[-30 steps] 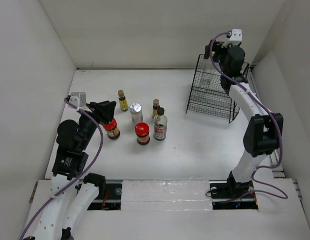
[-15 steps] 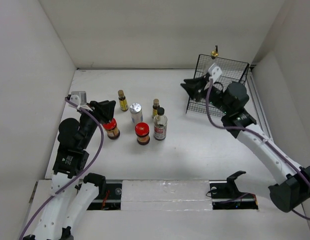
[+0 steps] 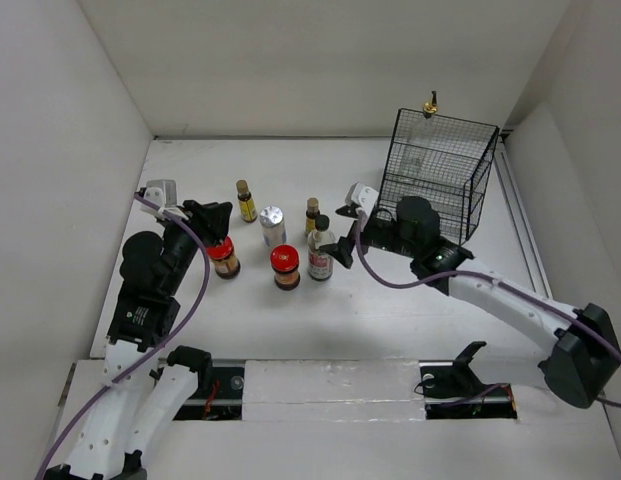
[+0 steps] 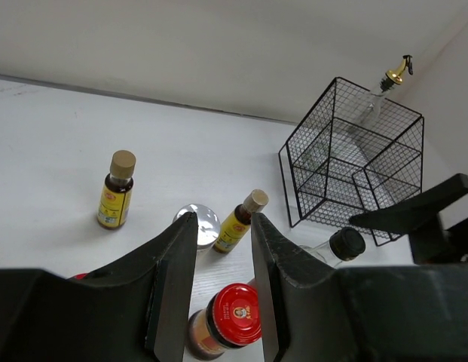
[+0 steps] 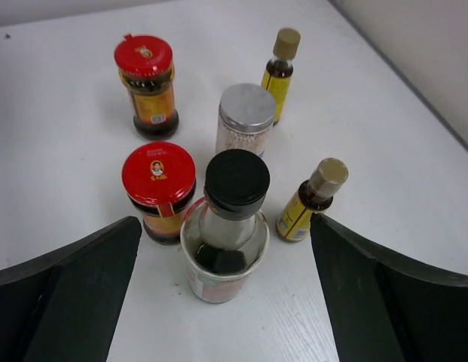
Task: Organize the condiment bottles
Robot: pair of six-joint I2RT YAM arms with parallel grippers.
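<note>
Six condiment bottles stand together mid-table: two red-lidded dark jars (image 3: 224, 257) (image 3: 284, 267), two yellow-labelled brown-capped bottles (image 3: 246, 200) (image 3: 312, 213), a silver-lidded white jar (image 3: 272, 225) and a black-capped sauce bottle (image 3: 321, 250). The gold-capped clear bottle (image 3: 429, 104) stands in the black wire rack (image 3: 435, 180). My right gripper (image 3: 338, 240) is wide open just right of the black-capped bottle (image 5: 222, 264), its fingers (image 5: 68, 286) apart from it on both sides. My left gripper (image 3: 215, 220) is open and empty over the left red jar; a red-lidded jar (image 4: 232, 317) shows between its fingers (image 4: 173, 279).
The wire rack (image 4: 354, 166) stands at the back right, close to the right wall. White walls enclose the table on three sides. Bare tabletop lies in front of the bottles and to their left.
My right arm has swung from the rack down and left to the bottle cluster, its gripper now open around the black-capped bottle. The gold-capped bottle stays in the rack. The left arm barely moved.
</note>
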